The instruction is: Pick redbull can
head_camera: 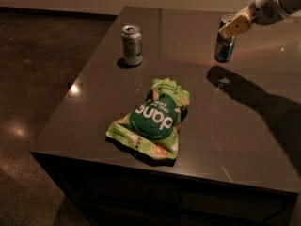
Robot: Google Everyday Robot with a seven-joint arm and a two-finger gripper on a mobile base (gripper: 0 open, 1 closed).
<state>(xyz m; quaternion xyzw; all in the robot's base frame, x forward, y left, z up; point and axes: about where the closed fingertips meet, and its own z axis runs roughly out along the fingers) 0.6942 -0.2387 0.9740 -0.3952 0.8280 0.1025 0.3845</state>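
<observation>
The redbull can (224, 47) is a slim blue-and-silver can at the back right of the dark table (244, 140). It hangs a little above the tabletop, with its shadow separate below it. My gripper (230, 28) comes in from the upper right and is shut on the can's upper part. One pale finger (235, 26) shows across the front of the can, and the other is hidden behind it.
A shorter green-and-white can (132, 44) stands at the back left of the table. A green snack bag (154, 118) lies flat in the middle. The arm's shadow falls across the right side. The table's left and front edges drop to a dark floor.
</observation>
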